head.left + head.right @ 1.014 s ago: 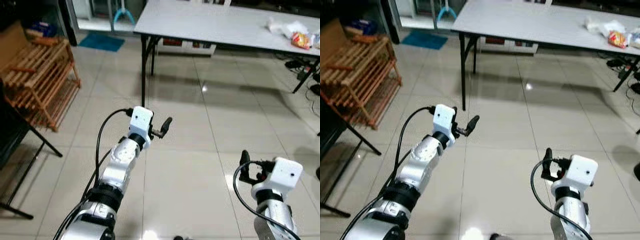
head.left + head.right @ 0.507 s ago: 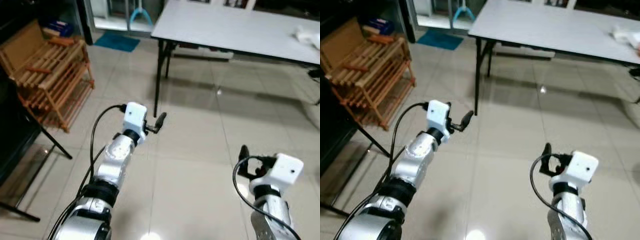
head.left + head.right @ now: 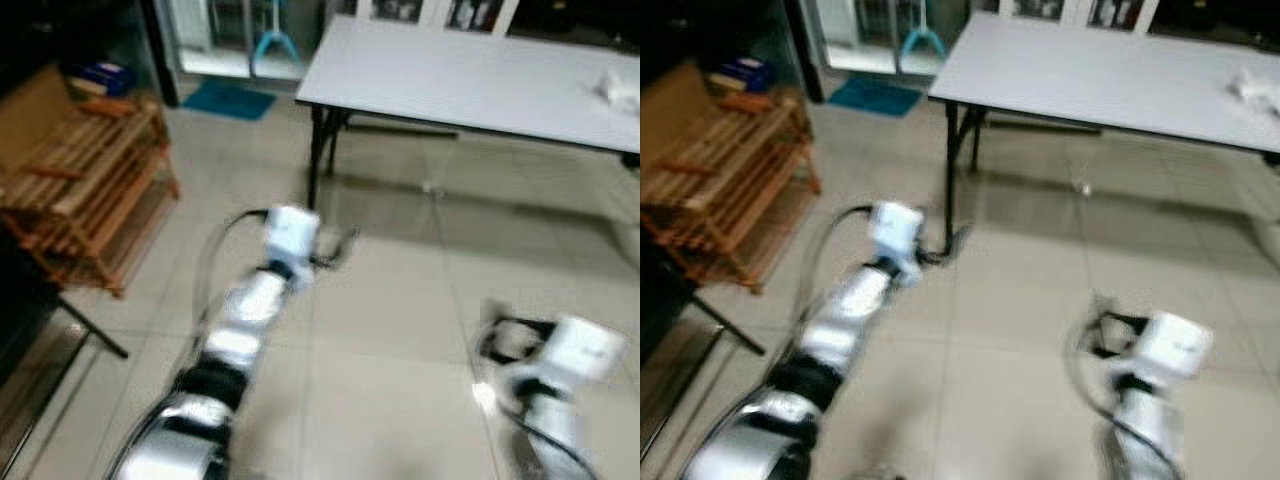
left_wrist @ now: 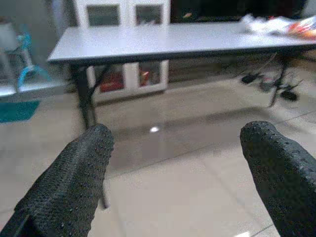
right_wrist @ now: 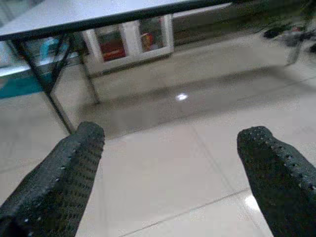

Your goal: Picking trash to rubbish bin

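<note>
Both empty claws, left claw (image 4: 173, 182) and right claw (image 5: 168, 182), spread; table trash (image 4: 276, 23) blurred.

Trash (image 4: 276, 23): small heap of crumpled white wrappers with one red-orange packet among them, lying on top of the grey folding table (image 3: 470, 75), at its far right end. In the blurred head views, a white crumpled lump (image 3: 618, 88) shows near the table's right edge. Nothing holds it; it rests on the tabletop, well apart from both arms.
</note>
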Controlling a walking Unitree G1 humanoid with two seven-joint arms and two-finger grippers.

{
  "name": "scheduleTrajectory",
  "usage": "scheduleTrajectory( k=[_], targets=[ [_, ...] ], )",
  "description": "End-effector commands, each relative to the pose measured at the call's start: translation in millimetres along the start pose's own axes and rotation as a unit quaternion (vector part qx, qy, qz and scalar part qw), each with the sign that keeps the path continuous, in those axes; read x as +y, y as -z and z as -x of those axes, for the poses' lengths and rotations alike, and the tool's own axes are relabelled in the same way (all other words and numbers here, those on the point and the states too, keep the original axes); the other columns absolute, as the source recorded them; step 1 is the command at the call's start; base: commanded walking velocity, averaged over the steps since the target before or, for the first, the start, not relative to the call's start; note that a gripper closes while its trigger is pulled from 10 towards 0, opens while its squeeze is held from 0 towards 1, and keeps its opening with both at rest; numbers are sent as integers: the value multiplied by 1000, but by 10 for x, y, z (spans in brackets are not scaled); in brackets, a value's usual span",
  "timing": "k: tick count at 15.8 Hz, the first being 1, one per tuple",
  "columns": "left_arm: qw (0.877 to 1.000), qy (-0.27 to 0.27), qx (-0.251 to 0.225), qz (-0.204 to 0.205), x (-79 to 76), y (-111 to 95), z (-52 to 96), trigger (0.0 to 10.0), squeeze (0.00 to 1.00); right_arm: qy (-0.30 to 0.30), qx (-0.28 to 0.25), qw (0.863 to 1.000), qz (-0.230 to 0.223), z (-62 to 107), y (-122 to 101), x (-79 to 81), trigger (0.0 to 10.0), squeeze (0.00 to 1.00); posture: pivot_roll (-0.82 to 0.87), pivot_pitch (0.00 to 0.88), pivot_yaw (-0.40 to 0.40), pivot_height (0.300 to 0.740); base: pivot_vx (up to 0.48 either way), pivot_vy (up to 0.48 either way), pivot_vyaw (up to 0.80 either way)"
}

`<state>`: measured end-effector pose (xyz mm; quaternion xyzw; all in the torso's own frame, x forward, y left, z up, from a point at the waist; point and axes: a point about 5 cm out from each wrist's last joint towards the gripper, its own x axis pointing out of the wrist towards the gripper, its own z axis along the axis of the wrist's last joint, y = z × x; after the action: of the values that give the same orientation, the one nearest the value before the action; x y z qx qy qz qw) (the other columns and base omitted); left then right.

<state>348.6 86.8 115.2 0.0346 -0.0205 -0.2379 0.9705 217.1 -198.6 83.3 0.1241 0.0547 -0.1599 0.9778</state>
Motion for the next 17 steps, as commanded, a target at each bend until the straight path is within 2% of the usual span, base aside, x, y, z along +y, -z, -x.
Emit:
scheduleTrajectory(
  k=[1,4,10,17],
  targets=[
    [1000,15,-4,-3,-120,-29,-53,10000,0,17,-21,999,32,-4,-82,-121,10000,0,64,68,-37,740,450,0,0],
    [1000,17,0,0,-142,-8,-50,10000,0,15,-4,999,42,4,-42,-136,10000,0,64,67,-36,740,390,-276,0],
    [1000,14,5,0,-142,6,-67,10000,0,10,-1,999,51,2,-30,-139,10000,0,62,60,-34,740,349,-326,0],
    [1000,-9,16,9,-84,42,-52,10000,0,-2,-1,999,46,-33,-6,-54,10000,0,82,66,-38,740,0,-460,0]
  ],
)
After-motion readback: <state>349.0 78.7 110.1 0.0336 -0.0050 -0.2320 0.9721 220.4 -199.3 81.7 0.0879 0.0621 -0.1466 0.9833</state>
